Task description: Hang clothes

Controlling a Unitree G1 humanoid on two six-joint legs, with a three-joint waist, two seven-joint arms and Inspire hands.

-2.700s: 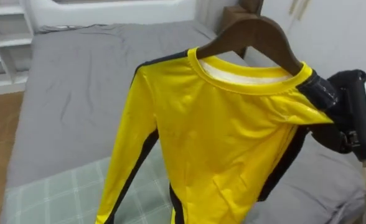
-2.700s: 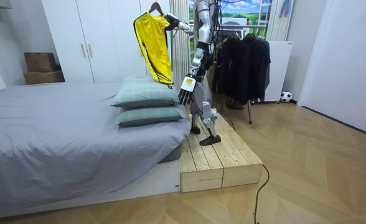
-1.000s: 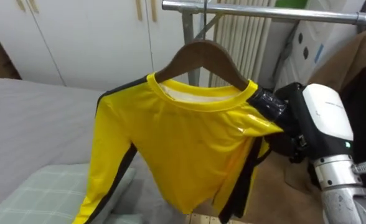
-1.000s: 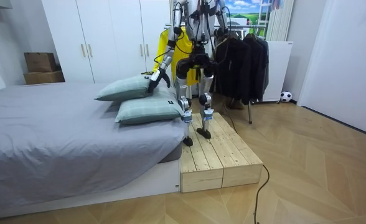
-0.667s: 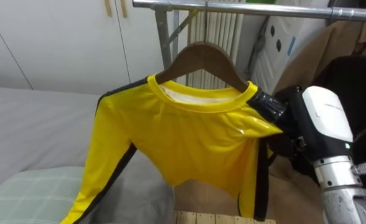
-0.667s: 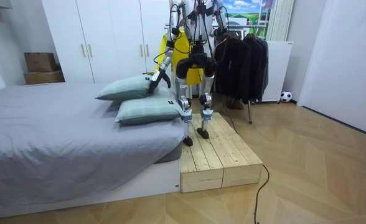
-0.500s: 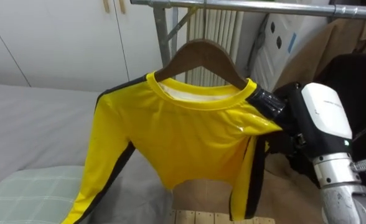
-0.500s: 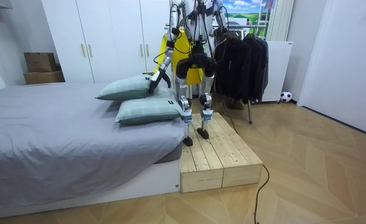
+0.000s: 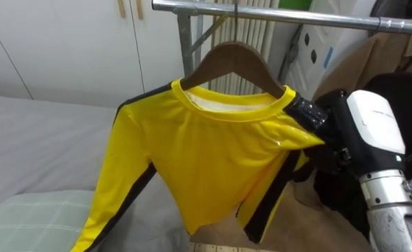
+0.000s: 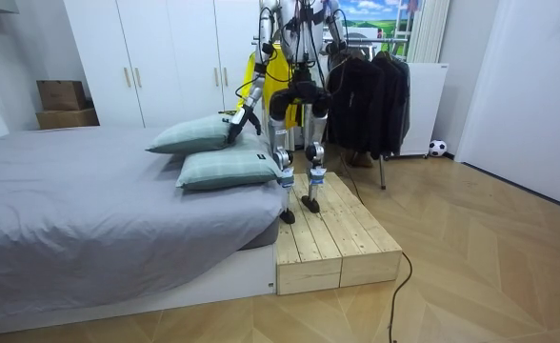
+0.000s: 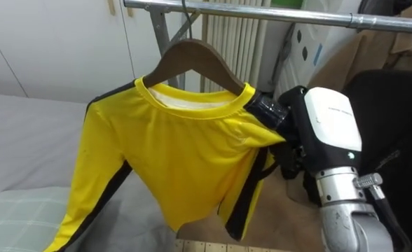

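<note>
The left hand (image 10: 238,118) is held low, well below the rail (image 9: 297,17), beside a pillow (image 10: 187,136). The right hand (image 9: 338,130) is closed on the right end of the wooden hanger (image 9: 228,59), over which the yellow shirt (image 9: 206,154) is draped. The hanger is raised just under the rail; whether it is hooked on cannot be told.

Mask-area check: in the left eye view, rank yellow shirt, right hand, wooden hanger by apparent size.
1. yellow shirt, largest.
2. right hand, clamped on the shirt's shoulder.
3. wooden hanger, smallest; its ends sit under the shirt.
</note>
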